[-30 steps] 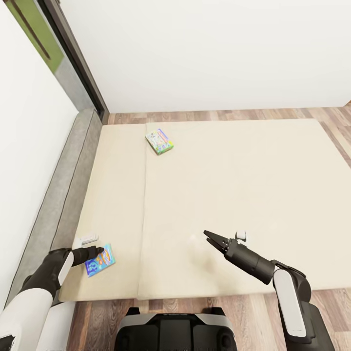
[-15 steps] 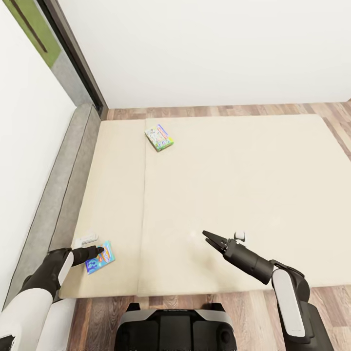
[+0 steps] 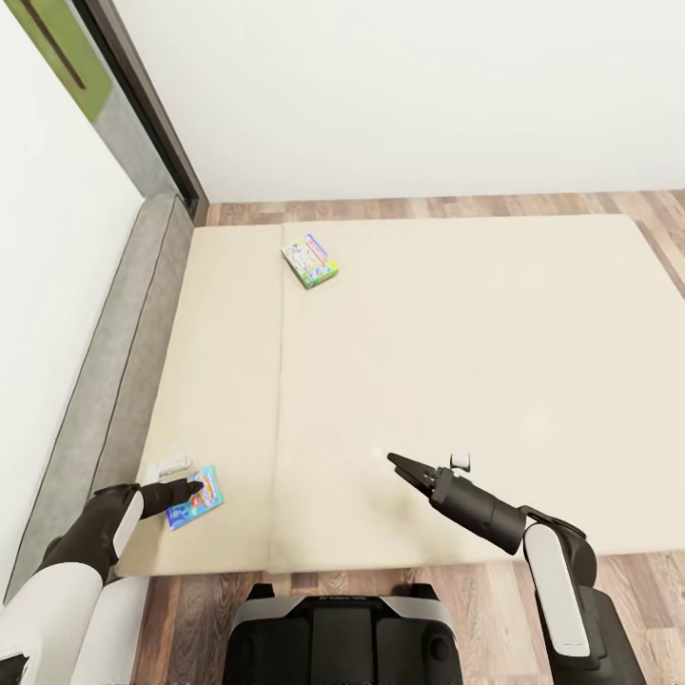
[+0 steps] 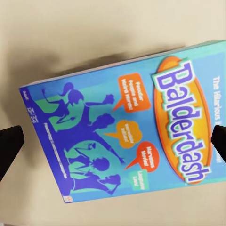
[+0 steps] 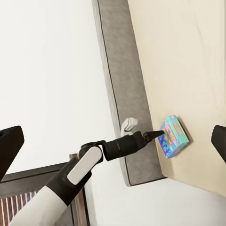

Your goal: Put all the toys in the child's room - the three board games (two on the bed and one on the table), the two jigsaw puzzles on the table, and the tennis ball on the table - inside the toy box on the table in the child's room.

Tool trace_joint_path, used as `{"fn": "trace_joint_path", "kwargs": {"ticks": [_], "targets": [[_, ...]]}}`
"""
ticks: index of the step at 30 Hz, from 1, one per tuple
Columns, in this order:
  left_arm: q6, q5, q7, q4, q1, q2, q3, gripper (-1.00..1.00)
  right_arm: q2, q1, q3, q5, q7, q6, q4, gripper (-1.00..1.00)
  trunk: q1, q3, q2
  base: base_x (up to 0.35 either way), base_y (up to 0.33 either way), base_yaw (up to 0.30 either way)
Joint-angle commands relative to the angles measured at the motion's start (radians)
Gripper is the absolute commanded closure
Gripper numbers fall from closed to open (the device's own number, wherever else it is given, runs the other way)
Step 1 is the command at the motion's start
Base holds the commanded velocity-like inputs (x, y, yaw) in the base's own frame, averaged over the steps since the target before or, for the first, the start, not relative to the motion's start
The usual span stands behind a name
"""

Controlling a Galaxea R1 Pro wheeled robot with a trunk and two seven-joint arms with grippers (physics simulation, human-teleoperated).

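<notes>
My left fingers (image 3: 190,491) hang just over the near board game (image 3: 195,497), a flat blue box lying face up at the near left corner of the bed (image 3: 457,362). Through the left wrist camera the box (image 4: 127,127) sits between my two finger tips, one dark pad (image 4: 9,146) at each edge of the view, so I am spread wide and not yet touching it.

I judge the box to be light and stiff, printed cardboard with a smooth, probably slick lid. It lies flat on a soft mattress, which may give under pressure and let my tips get down past its edges. I would take it across its narrower span, on the side walls rather than the lid, near the middle of its length so it does not swing. Squeezing too hard could buckle the cardboard or pop the lid loose.

My right fingers (image 3: 398,464) are out over the near middle of the bed, well apart from any toy. They look drawn to a narrow point from the head camera, but I cannot tell for sure how they stand.

Farther off, the second board game (image 3: 310,262), a green and white box, rests near the far left of the bed, close to the seam in the mattress.
</notes>
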Motion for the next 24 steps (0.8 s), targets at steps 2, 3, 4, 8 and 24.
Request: {"fn": "trace_joint_path", "kwargs": {"ticks": [2,3,4,8,24], "targets": [[-0.001,0.0,-0.004,-0.001,0.0,-0.001,0.004,-1.0,0.001,-0.001,-0.002,0.006,0.007,0.004,0.0,-1.0,0.0,-0.004,-0.001,0.0,0.0,0.0],[-0.007,0.0,-0.004,-0.001,0.0,-0.001,0.004,-1.0,0.001,-0.001,-0.002,0.006,0.006,0.004,0.0,-1.0,0.0,-0.006,-0.001,0.0,0.0,0.0],[-0.013,0.0,-0.004,-0.001,0.0,-0.001,0.004,-1.0,0.001,-0.001,-0.002,0.006,0.006,0.004,0.0,-1.0,0.0,-0.007,-0.001,0.0,0.0,0.0],[-0.046,0.0,-0.003,-0.001,0.0,0.0,0.005,-1.0,0.001,-0.001,-0.002,0.006,0.006,0.005,0.0,-1.0,0.0,-0.014,-0.001,0.0,0.0,0.0],[-0.08,0.0,-0.004,0.0,0.0,0.008,0.066,-1.0,0.001,-0.001,-0.002,0.006,0.004,0.004,0.0,-1.0,0.0,-0.04,-0.001,0.0,0.0,0.0]]}}
